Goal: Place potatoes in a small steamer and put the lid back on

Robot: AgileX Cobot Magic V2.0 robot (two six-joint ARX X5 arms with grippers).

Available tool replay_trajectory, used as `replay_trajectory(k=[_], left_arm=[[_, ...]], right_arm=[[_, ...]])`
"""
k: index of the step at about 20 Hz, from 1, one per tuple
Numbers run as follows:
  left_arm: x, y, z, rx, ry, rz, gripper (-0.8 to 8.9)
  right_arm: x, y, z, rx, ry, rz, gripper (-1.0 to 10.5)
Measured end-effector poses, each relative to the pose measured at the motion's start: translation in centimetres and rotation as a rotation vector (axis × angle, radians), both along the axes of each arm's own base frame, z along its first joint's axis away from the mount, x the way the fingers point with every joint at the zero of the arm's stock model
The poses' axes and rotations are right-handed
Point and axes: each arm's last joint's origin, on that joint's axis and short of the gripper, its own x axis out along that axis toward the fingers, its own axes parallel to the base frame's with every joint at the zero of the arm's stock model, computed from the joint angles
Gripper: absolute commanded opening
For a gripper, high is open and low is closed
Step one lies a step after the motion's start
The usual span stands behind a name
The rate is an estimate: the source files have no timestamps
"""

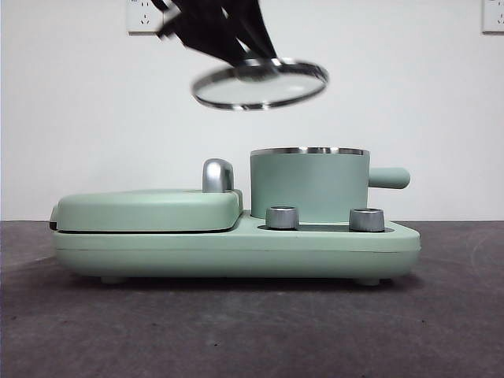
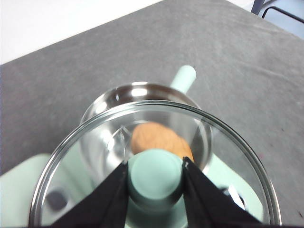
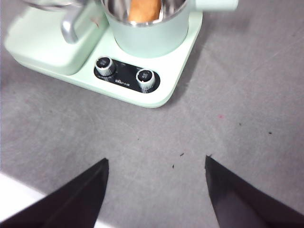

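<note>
The mint-green small steamer (image 1: 309, 185) stands on the right half of a green cooker base (image 1: 236, 250), its stubby handle pointing right. An orange-brown potato (image 2: 159, 137) lies inside the steamer (image 2: 142, 102), also seen as the potato (image 3: 145, 8) in the right wrist view. My left gripper (image 2: 156, 173) is shut on the green knob of the clear glass lid (image 2: 237, 156). It holds the lid (image 1: 260, 83) tilted in the air, above and slightly left of the steamer's rim. My right gripper (image 3: 156, 164) hangs open over bare table in front of the cooker, holding nothing.
A flat mint-green griddle cover (image 1: 150, 209) with a chrome handle (image 1: 218, 175) fills the cooker's left half. Two chrome dials (image 3: 124, 75) sit on the front panel below the steamer (image 3: 145, 35). Dark grey table surrounds the cooker; a white wall stands behind.
</note>
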Motion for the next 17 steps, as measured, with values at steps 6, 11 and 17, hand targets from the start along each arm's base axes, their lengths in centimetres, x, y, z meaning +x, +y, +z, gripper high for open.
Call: replay_trajectory(k=[6,11,17], left_arm=[[2.2,-2.7,-1.8,0.001,-0.017,-0.027,0.08],[4.5,-4.6,-1.4,0.045,0.030,-0.031,0.08],[6.5,-6.2,-2.2,0.079,0.036,-0.045,0.08]], right_arm=[[-2.6,-1.1,-1.5,0.042,-0.045,0.005,3.2],[-2.6,-1.0,-1.6,0.048,-0.034,0.010,3.2],[-2.6,-1.0,-1.6,0.049,-0.034,0.009,3.2]])
